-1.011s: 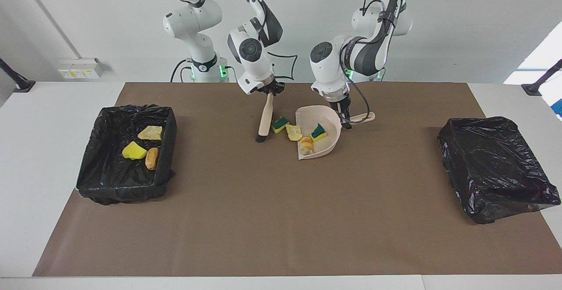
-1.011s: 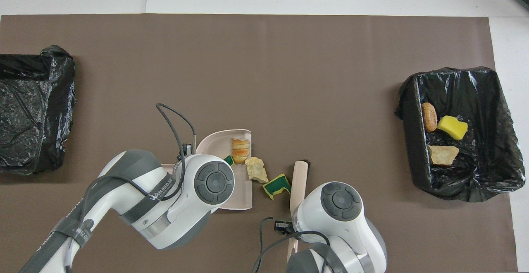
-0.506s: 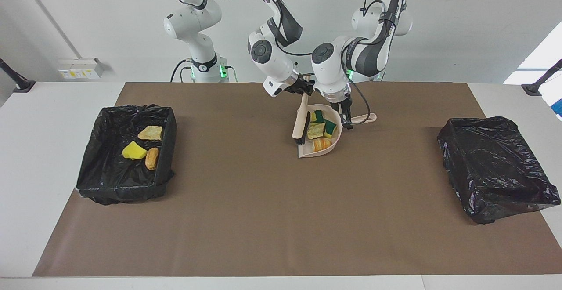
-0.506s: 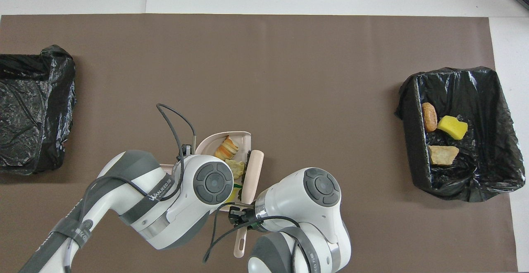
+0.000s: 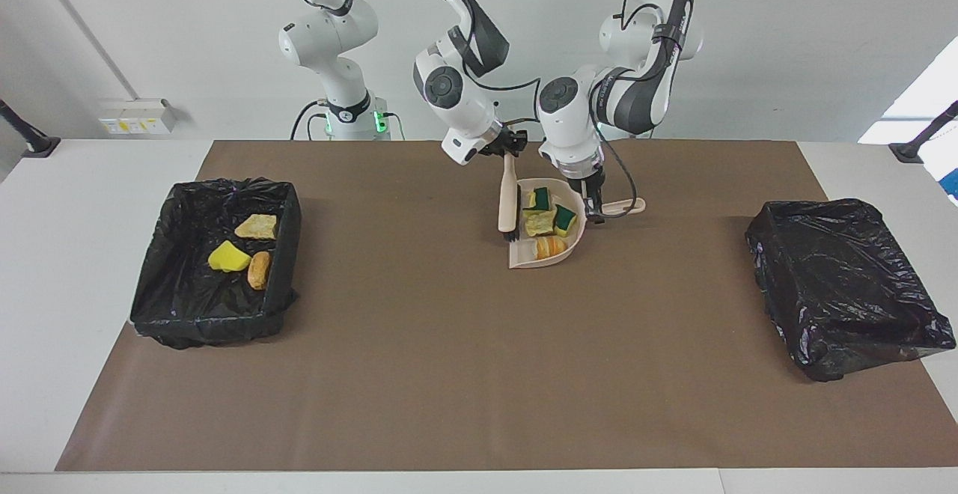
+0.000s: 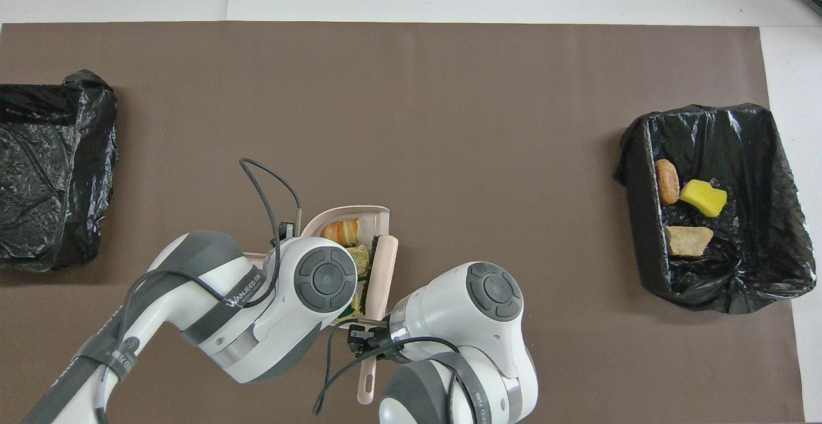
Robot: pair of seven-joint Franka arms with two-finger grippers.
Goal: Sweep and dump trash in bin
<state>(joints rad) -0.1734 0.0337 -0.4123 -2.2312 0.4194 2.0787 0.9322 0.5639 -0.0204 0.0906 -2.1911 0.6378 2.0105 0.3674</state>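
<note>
Swept since a second ago: two loose pieces that lay on the mat between brush and dustpan now sit in the pan with the rest, four of the trash there, brush drawn up against the pan's open edge, and three more pieces lie in the bin at the right arm's end. Right gripper is clamped on the brush handle, left gripper clamped on the pan handle. Step in hand, by my judgement: sweep finished; next calls for lifting the pan level, carrying it to a bin and tipping, with the brush drawn clear.
</note>
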